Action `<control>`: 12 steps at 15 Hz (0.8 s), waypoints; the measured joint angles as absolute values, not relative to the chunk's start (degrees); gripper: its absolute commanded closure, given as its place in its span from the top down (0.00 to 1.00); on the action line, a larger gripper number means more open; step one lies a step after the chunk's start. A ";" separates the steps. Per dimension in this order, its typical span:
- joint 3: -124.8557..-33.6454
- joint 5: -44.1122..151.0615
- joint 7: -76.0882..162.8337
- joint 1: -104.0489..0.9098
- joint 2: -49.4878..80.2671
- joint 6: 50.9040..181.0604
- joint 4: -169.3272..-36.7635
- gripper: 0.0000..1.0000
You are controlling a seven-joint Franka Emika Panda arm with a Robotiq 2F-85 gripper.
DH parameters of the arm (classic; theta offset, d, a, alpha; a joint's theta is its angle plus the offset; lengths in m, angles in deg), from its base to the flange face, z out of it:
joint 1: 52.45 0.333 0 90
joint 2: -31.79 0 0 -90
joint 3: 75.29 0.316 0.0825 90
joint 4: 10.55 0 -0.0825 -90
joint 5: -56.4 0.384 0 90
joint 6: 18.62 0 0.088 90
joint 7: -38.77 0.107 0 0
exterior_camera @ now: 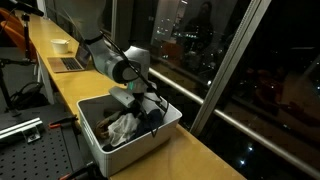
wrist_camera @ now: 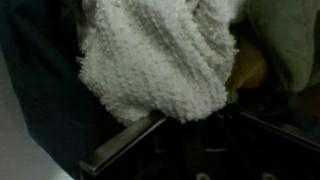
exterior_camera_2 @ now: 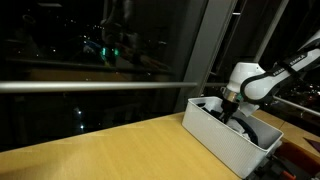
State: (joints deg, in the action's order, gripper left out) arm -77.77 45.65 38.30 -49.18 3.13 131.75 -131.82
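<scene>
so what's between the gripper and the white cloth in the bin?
Nothing. In the wrist view the white cloth reaches right up to the gripper, with no gap or other thing showing between them.

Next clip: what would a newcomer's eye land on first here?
First, the robot arm dipping its gripper into a white bin of crumpled cloths on the wooden counter. In the wrist view a knobbly white towel fills most of the picture, right at the gripper's fingers. Alongside the counter runs a big dark window dotted with night lights.
</scene>
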 measured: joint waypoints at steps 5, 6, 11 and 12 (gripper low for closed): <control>-77.76 45.67 37.49 -49.51 11.14 131.57 -137.66 0.03; -77.74 45.67 37.11 -49.51 13.21 131.23 -138.75 0.03; -76.07 44.62 35.74 -48.67 25.45 123.26 -140.39 0.03; -75.31 43.59 35.80 -48.17 28.00 120.86 -139.91 0.03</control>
